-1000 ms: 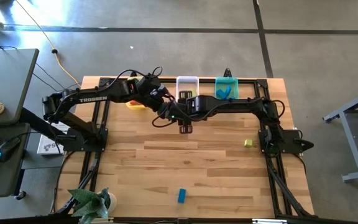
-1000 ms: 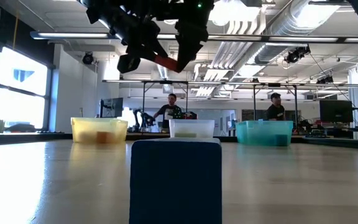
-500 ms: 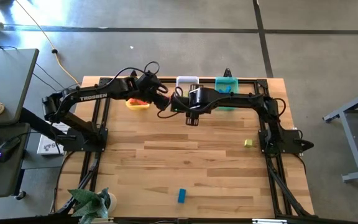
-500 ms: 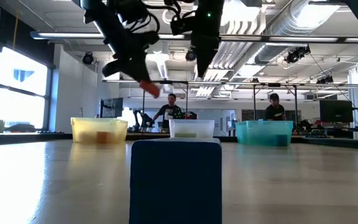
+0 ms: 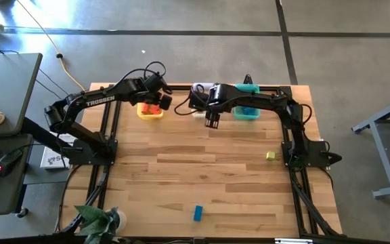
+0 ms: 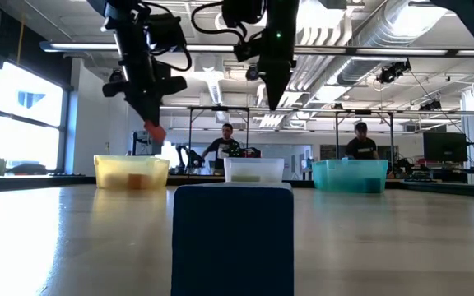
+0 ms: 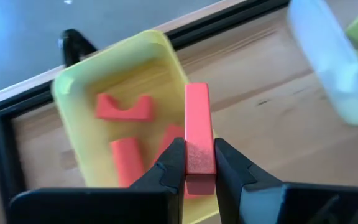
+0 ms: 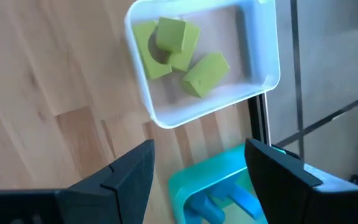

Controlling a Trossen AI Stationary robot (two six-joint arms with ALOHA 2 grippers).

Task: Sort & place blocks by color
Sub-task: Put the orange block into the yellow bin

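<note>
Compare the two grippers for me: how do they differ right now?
The left gripper is shut on a red block; the right gripper is open and holds nothing. The left one hangs over the yellow bin; the right one is near the clear bin and teal bin. Both are raised off the table.

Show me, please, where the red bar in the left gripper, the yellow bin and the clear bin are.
red bar point(image 7: 197, 127): left wrist view, middle of its long face.
yellow bin point(image 7: 73, 93): left wrist view, a corner of its rim.
clear bin point(image 8: 263, 50): right wrist view, its side wall.
</note>
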